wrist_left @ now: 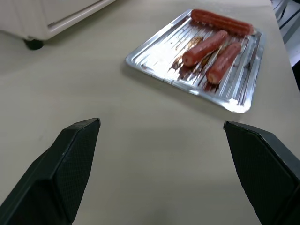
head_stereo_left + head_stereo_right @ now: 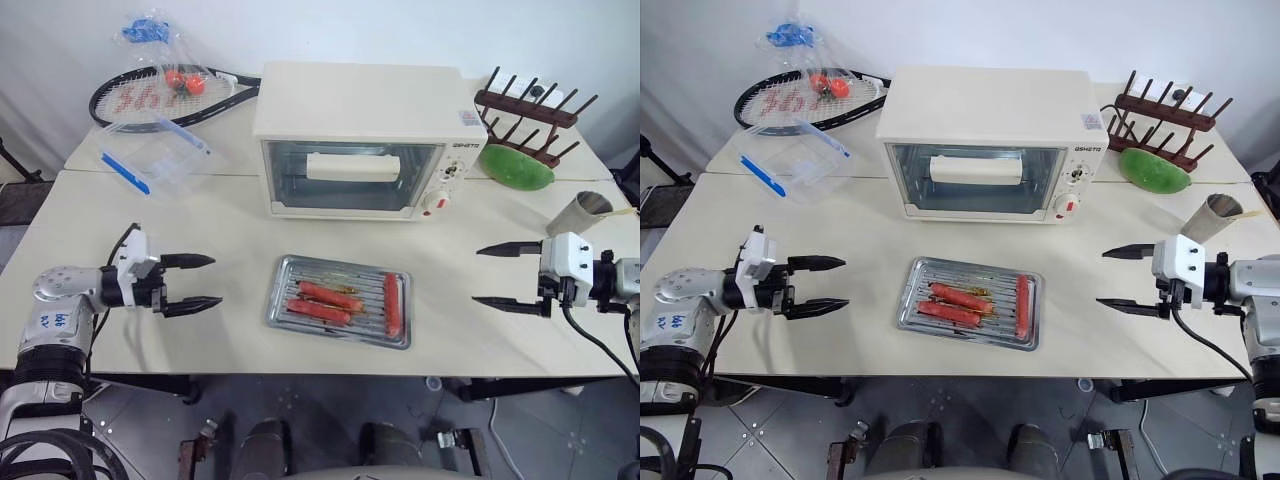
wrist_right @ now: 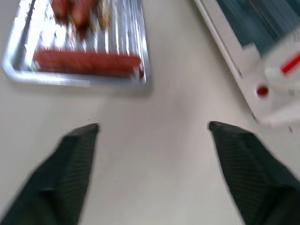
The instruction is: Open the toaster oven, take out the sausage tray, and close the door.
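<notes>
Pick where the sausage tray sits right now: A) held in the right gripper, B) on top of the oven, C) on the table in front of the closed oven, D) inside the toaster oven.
C: the sausage tray lies flat on the table before the toaster oven, whose door is shut.

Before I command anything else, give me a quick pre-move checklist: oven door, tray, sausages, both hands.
1. Door of the toaster oven shut, handle bar up against the front: ok.
2. Sausage tray out of the oven, flat on the table in front of it: ok.
3. Three sausages lying inside the tray, none spilled: ok.
4. Left hand open, empty, left of the tray and apart from it: ok.
5. Right hand open, empty, right of the tray and clear of the oven: ok.
6. Oven switched off: cannot tell from the knobs.
</notes>
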You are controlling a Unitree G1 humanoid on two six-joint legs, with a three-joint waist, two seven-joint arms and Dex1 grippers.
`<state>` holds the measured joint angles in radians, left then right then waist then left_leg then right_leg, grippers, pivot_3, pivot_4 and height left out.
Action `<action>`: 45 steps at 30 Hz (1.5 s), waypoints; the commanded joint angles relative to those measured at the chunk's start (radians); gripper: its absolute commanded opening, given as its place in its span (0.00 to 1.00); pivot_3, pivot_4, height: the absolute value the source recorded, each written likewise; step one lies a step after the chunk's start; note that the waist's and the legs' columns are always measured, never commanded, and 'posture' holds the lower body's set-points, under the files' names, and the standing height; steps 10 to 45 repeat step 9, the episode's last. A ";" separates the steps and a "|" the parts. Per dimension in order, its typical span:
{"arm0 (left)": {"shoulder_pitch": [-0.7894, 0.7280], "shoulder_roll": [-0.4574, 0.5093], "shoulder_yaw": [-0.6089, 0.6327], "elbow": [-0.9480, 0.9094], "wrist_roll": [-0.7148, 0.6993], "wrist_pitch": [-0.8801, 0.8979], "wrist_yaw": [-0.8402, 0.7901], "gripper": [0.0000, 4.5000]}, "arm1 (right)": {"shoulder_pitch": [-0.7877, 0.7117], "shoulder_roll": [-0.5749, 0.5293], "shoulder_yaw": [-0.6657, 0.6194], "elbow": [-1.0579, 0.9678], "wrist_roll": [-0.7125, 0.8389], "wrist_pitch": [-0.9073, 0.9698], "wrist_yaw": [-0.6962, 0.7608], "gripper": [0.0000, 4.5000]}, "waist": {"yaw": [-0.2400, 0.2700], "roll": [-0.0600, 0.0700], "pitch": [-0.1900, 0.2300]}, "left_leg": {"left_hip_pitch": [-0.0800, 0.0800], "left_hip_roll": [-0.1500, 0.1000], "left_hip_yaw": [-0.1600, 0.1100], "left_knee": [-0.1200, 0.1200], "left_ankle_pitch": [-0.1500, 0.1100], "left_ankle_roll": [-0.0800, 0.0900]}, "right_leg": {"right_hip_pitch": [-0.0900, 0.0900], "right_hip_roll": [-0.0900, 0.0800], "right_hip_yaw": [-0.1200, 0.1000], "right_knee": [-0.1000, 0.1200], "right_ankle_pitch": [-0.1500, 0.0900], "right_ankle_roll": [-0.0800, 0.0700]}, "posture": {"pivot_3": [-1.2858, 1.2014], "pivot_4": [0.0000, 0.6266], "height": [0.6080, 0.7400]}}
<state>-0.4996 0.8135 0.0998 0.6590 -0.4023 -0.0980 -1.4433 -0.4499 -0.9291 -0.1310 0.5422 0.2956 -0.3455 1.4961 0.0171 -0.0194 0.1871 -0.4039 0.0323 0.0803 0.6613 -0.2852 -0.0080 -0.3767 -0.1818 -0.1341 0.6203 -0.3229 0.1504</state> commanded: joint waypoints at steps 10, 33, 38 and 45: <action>-0.072 0.012 0.061 0.126 0.029 -0.045 0.010 1.00 | -0.054 -0.028 -0.028 0.229 -0.024 -0.136 0.007 0.99 | -0.012 0.000 0.000 | 0.000 0.000 0.000 0.000 0.000 0.000 | 0.000 0.000 0.000 0.001 0.000 0.000 | 0.52 0.24 1.00; -0.072 0.012 0.061 0.126 0.029 -0.045 0.010 1.00 | -0.054 -0.028 -0.028 0.229 -0.024 -0.136 0.007 0.99 | -0.012 0.000 0.000 | 0.000 0.000 0.000 0.000 0.000 0.000 | 0.000 0.000 0.000 0.001 0.000 0.000 | 0.52 0.24 1.00; -0.072 0.012 0.061 0.126 0.029 -0.045 0.010 1.00 | -0.054 -0.028 -0.028 0.229 -0.024 -0.136 0.007 0.99 | -0.012 0.000 0.000 | 0.000 0.000 0.000 0.000 0.000 0.000 | 0.000 0.000 0.000 0.001 0.000 0.000 | 0.52 0.24 1.00; -0.072 0.012 0.061 0.126 0.029 -0.045 0.010 1.00 | -0.054 -0.028 -0.028 0.229 -0.024 -0.136 0.007 0.99 | -0.012 0.000 0.000 | 0.000 0.000 0.000 0.000 0.000 0.000 | 0.000 0.000 0.000 0.001 0.000 0.000 | 0.52 0.24 1.00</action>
